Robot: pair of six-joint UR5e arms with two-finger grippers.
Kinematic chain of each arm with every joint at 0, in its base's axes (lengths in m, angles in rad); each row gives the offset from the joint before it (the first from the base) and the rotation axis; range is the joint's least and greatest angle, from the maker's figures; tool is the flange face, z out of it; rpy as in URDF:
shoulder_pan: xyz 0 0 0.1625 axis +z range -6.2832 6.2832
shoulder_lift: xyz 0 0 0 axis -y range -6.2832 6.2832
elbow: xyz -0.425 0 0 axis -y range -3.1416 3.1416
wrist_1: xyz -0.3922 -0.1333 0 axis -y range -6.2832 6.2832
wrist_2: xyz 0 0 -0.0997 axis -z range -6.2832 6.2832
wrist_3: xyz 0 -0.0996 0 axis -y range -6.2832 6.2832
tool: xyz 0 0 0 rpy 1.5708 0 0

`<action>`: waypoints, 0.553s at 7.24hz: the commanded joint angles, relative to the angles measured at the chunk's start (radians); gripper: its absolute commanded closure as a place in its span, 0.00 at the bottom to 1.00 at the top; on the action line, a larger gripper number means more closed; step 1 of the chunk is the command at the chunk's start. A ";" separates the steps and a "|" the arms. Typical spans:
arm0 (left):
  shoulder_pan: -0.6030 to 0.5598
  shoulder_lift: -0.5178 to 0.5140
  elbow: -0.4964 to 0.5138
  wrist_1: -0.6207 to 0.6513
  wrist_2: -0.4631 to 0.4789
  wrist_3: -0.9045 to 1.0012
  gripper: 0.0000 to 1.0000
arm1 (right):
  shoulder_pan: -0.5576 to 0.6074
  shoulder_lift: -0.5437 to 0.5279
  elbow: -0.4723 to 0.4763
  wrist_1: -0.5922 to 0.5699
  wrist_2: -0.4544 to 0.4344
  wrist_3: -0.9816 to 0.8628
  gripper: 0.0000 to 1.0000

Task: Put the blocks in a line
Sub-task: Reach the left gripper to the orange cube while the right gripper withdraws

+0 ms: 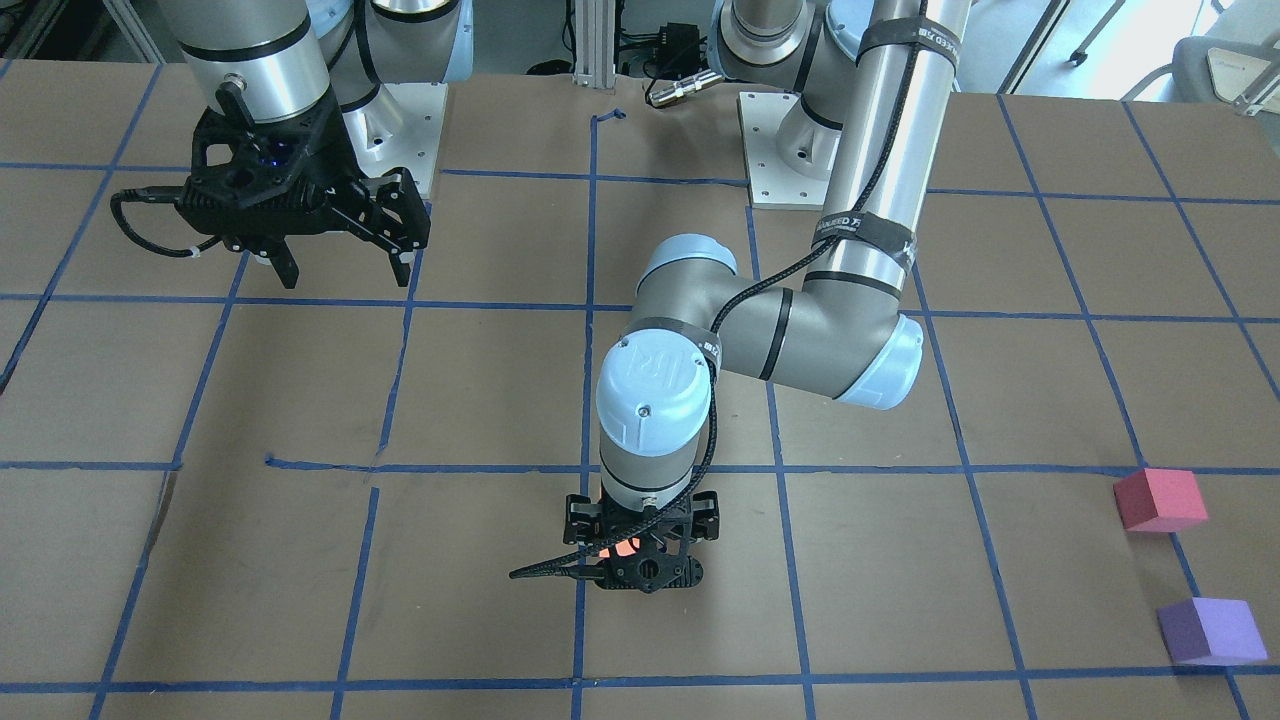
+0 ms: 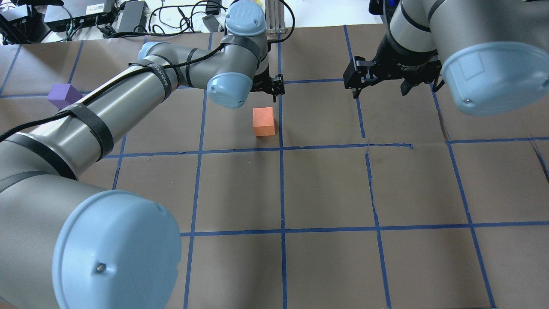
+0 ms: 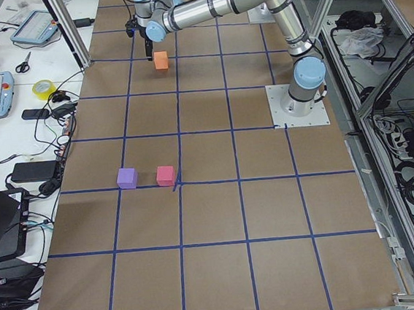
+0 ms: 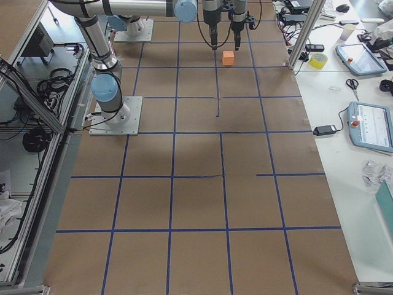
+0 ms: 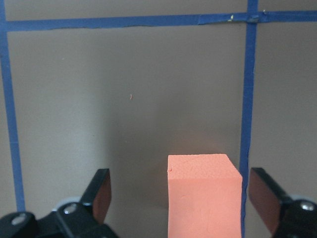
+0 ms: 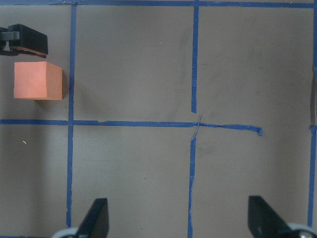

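Note:
The orange block (image 2: 263,121) rests on the brown table, next to a blue tape line. My left gripper (image 2: 269,89) hovers just over it, open. In the left wrist view the orange block (image 5: 204,194) stands between the spread fingers (image 5: 101,193) and touches neither. In the front view the left gripper (image 1: 640,565) hides most of it. The pinkish-red block (image 1: 1160,498) and the purple block (image 1: 1212,630) lie side by side far off on my left. My right gripper (image 2: 379,88) hangs open and empty above the table, to the right of the orange block.
The table is brown paper (image 2: 326,189) with a grid of blue tape lines. The arm bases (image 1: 790,150) stand at my edge of it. In the overhead view my left arm hides the pinkish-red block; the purple block (image 2: 63,95) shows beside it.

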State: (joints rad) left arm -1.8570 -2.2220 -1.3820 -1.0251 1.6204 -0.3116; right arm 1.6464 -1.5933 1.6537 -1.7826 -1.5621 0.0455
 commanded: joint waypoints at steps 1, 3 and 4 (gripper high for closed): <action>-0.008 -0.010 -0.047 0.013 -0.002 0.000 0.00 | -0.020 -0.008 0.000 0.003 0.004 -0.033 0.00; -0.008 -0.011 -0.066 0.010 -0.007 0.009 0.00 | -0.036 -0.014 0.000 0.006 0.004 -0.044 0.00; -0.008 -0.011 -0.066 0.008 -0.037 0.002 0.00 | -0.037 -0.019 0.000 0.041 0.001 -0.079 0.00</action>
State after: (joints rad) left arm -1.8652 -2.2330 -1.4437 -1.0154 1.6073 -0.3044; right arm 1.6132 -1.6065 1.6537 -1.7692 -1.5592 -0.0016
